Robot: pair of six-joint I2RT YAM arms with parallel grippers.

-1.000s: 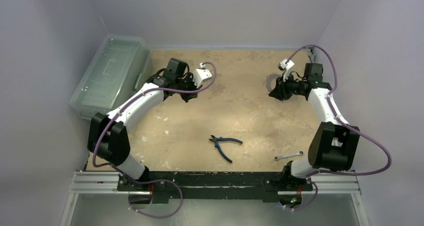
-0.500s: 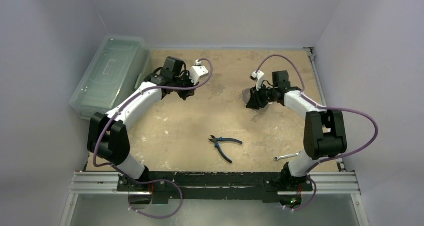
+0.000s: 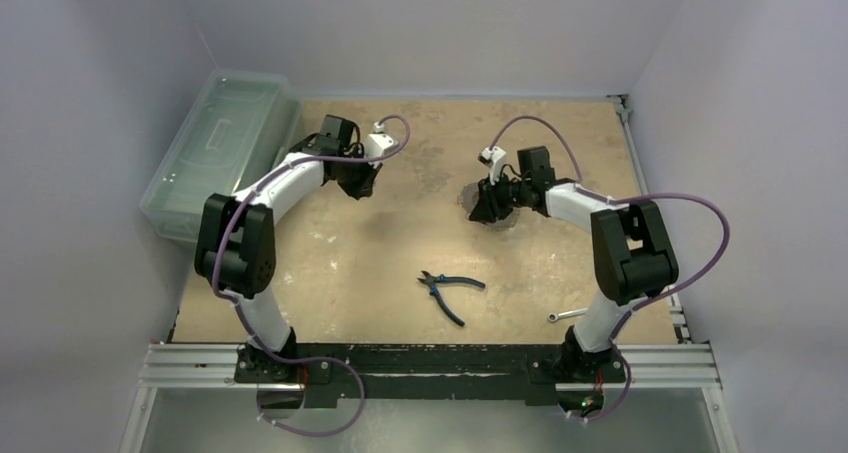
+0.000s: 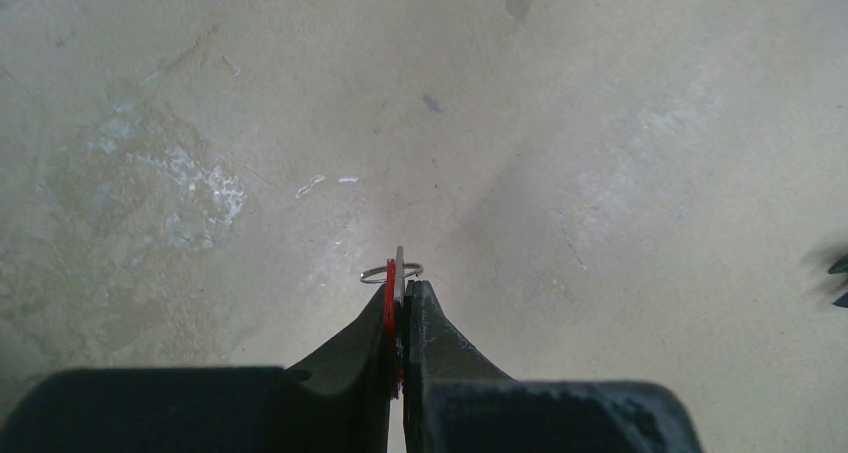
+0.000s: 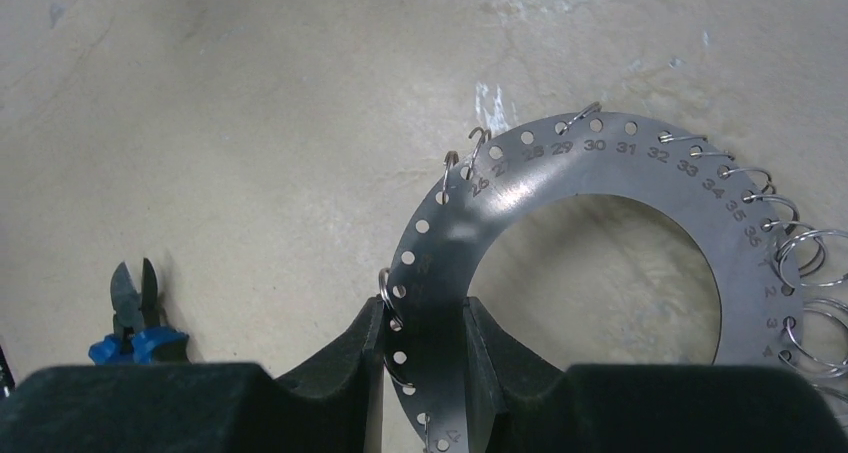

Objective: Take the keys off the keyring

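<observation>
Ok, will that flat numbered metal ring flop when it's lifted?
Probably stiff: the metal ring lies flat though the right gripper pinches only one edge. Its shiny face could slip. The small wire loops hang loose in its holes, so they likely swing.

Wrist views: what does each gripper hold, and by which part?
The left gripper pinches a red-tagged key by its flat faces, ringed end protruding. The right gripper clamps the keyring across its flat numbered band.
</observation>
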